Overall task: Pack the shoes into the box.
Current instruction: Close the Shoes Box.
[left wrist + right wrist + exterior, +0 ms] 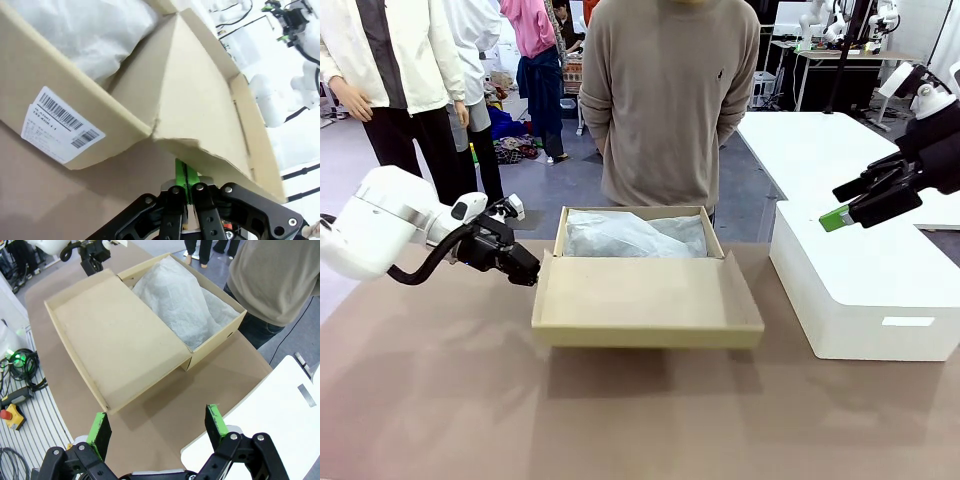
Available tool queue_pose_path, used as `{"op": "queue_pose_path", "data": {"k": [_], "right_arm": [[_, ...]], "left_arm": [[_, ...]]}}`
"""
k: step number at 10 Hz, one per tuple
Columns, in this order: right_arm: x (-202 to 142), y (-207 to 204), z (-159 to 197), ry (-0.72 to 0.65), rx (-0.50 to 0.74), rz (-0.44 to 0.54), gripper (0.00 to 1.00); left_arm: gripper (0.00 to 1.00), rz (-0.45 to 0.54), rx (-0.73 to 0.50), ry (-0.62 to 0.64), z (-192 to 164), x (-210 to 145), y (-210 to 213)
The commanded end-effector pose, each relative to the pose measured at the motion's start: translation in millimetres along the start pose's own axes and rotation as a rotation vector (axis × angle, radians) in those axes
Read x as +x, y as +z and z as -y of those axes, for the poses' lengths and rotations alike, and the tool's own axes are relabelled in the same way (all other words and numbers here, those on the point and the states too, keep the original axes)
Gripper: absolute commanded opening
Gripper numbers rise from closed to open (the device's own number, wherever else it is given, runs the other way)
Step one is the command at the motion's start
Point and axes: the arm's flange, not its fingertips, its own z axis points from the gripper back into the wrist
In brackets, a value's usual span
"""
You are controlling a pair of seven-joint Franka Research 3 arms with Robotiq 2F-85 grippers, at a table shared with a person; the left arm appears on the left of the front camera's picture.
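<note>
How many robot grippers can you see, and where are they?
2. The left gripper is shut at the left corner of the cardboard box's lid. The right gripper is open, up above the white block.

White arms (380, 225) carry black claws with green pads (216, 421).

one box (646, 300), two grippers (532, 275), several people (665, 100)

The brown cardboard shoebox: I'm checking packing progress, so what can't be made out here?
- Shoes: white tissue paper covers the inside of the brown cardboard shoebox in the front and right wrist views.
- Barcode label print: too small, left wrist view.
- Person's hands: behind their back, front view.
</note>
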Motion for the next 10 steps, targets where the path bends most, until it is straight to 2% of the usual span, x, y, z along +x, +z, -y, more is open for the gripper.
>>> {"op": "queue_pose_path", "data": {"k": [1,5,8,10], "right_arm": [[1.0,-1.2,1.4,0.006,0.014,0.018,1.00],[1.0,-1.2,1.4,0.006,0.014,0.018,1.00],[1.0,-1.2,1.4,0.006,0.014,0.018,1.00],[1.0,-1.2,1.4,0.006,0.014,0.018,1.00]], "left_arm": [[0.00,0.056,-0.041,-0.024,3.7,0.9,7.7],[0.00,0.132,0.023,-0.039,30.4,9.1,18.2],[0.00,0.199,-0.037,-0.056,43.8,17.5,21.2],[0.00,0.236,0.016,-0.063,52.9,17.9,22.2]]}}
